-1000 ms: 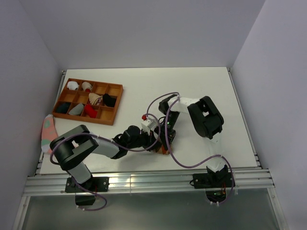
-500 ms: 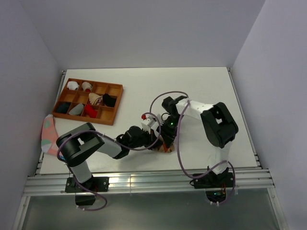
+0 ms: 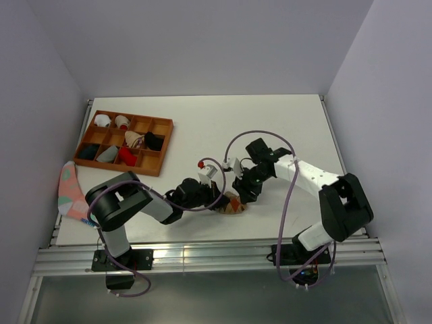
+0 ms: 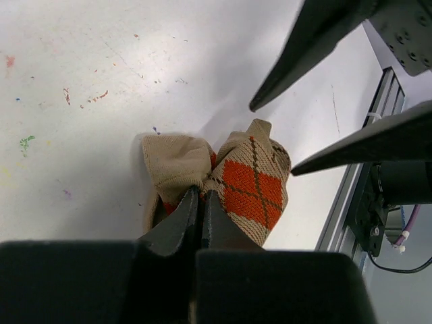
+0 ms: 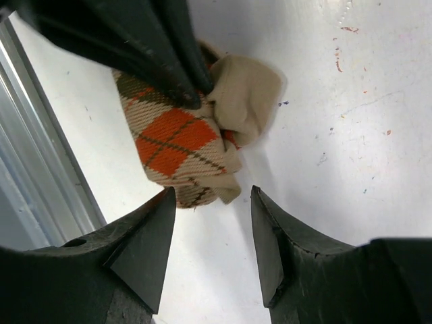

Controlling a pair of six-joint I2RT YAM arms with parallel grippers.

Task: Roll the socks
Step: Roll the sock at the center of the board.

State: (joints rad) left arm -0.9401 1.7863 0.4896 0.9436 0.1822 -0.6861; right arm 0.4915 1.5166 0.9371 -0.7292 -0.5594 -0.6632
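The tan argyle sock (image 3: 235, 203) lies bunched in a small roll near the table's front edge. It shows in the left wrist view (image 4: 251, 185) and the right wrist view (image 5: 177, 145). A sliver of red fabric (image 5: 231, 139) peeks from inside the roll; I cannot tell whether it is the red sock. My left gripper (image 3: 221, 201) is shut on the roll's middle fold (image 4: 200, 193). My right gripper (image 3: 246, 194) is open and empty, its tips (image 5: 212, 194) just off the roll's edge and not touching it.
A brown compartment tray (image 3: 135, 116) with several rolled socks stands at the back left. A pink sock (image 3: 67, 189) lies at the table's left edge. The aluminium rail (image 3: 202, 253) runs along the front, close to the roll.
My right arm has swung out to the right and its gripper has drawn back off the roll. The left gripper stays pinched on the roll.
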